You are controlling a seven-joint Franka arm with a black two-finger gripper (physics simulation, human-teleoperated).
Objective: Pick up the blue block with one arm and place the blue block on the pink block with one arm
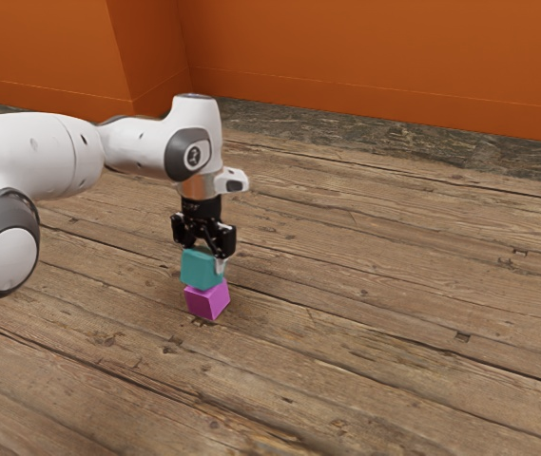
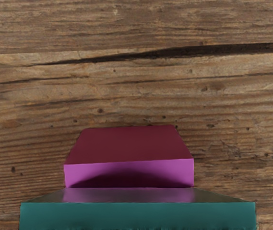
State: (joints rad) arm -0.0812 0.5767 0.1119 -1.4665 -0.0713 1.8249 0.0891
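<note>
In the exterior view, the gripper [image 1: 205,253] is clamped on the blue block [image 1: 201,270], really teal. It holds the block squarely over the pink block [image 1: 206,301] on the wooden table [image 1: 394,313], probably lined up for stacking; I cannot tell whether the two touch. In the wrist view, the blue block [image 2: 136,215] lies under the hand and the pink block [image 2: 129,165] lies just beyond it. There is one block of each colour.

Worn wooden planks [image 1: 394,285] meet a strip of dark grey stone, with an orange wall [image 1: 394,57] behind.
</note>
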